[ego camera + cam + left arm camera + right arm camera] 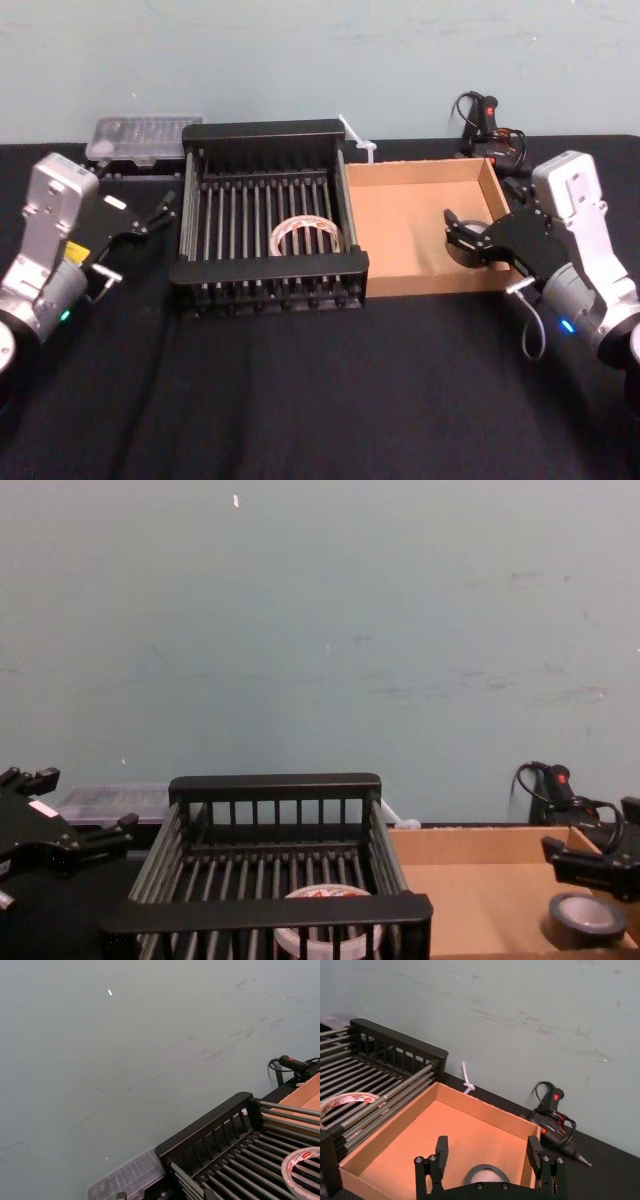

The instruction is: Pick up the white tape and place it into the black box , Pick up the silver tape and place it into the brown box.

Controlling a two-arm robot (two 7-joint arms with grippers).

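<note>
We hold the left gripper [152, 215] and right gripper [488, 1160] wide open and empty, since the white tape [281, 232] lies in the black box [270, 268], the silver tape [585, 937] in the brown box [420, 172].

You've got matt black plastic on the black box [270, 268], bars w/ slight sheen. Brown box [400, 225]: plain matt cardboard. White tape [305, 222]: glossy film. Silver tape [585, 917]: dull grey. Table [320, 400]: matt black cloth. Wall [320, 630]: scuffed matt paint.
</note>
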